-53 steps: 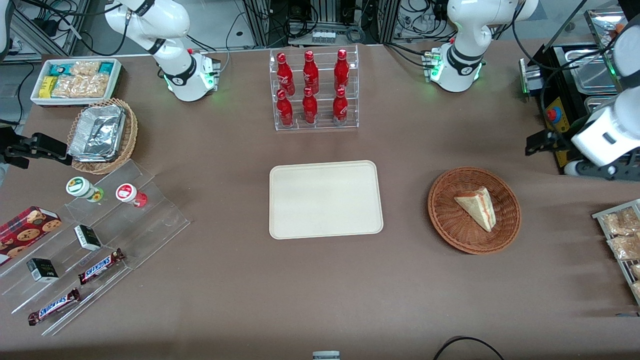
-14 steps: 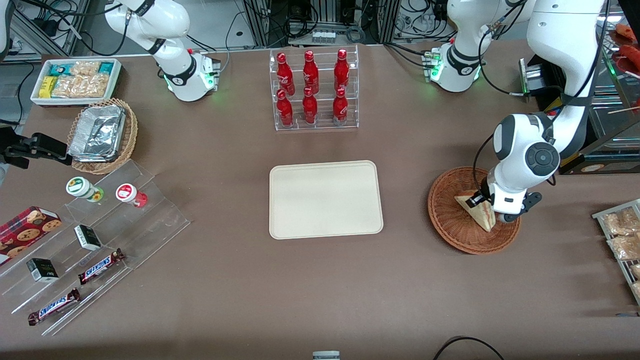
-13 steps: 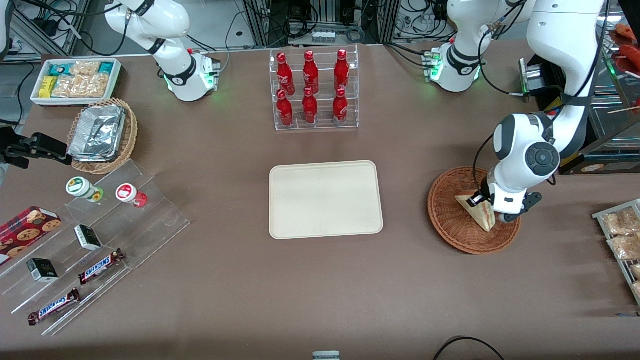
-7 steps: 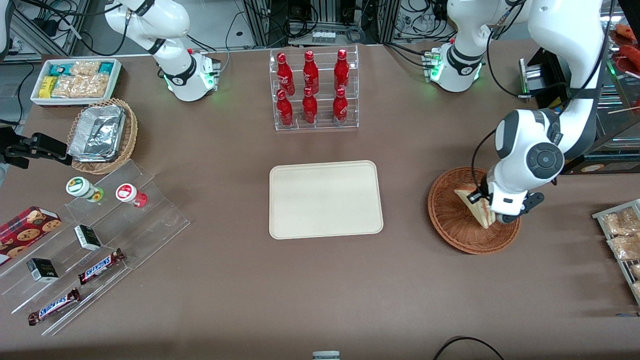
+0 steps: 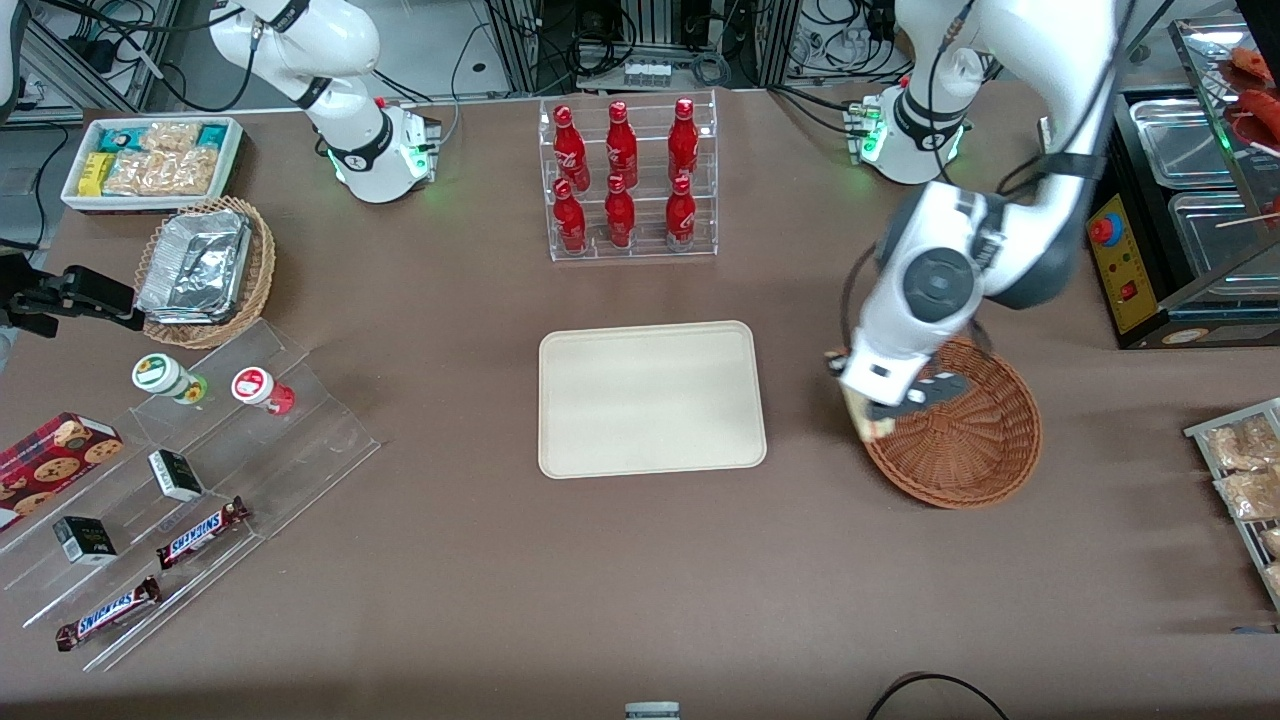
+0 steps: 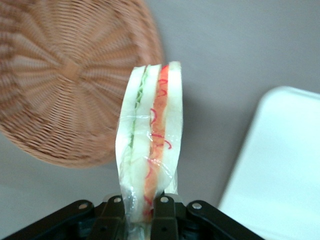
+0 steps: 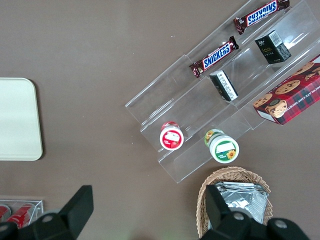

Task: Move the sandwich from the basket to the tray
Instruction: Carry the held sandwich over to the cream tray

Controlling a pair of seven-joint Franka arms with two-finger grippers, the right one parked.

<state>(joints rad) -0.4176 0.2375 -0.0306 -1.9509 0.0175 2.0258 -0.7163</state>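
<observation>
The left arm's gripper (image 5: 880, 408) is shut on the sandwich (image 5: 868, 426), a clear-wrapped wedge with green and orange-red filling. It holds the sandwich in the air over the rim of the reddish-brown wicker basket (image 5: 965, 445), on the side nearest the tray. In the left wrist view the fingers (image 6: 164, 212) pinch the sandwich (image 6: 150, 130) by one end, the gripper (image 6: 140, 206) above the brown table, with the basket (image 6: 65, 75) and a corner of the tray (image 6: 280, 170) in sight. The basket holds nothing. The cream-beige tray (image 5: 650, 398) lies bare at the table's middle and also shows in the right wrist view (image 7: 15, 120).
A clear rack of red bottles (image 5: 628, 180) stands farther from the camera than the tray. Bagged snacks (image 5: 1240, 470) lie at the working arm's end. A tan basket of foil trays (image 5: 205, 270) and an acrylic shelf of snacks (image 5: 180, 480) are at the parked arm's end.
The gripper, shut on the sandwich in the basket, has lifted it out and carried it toward the tray. The basket now holds nothing.
</observation>
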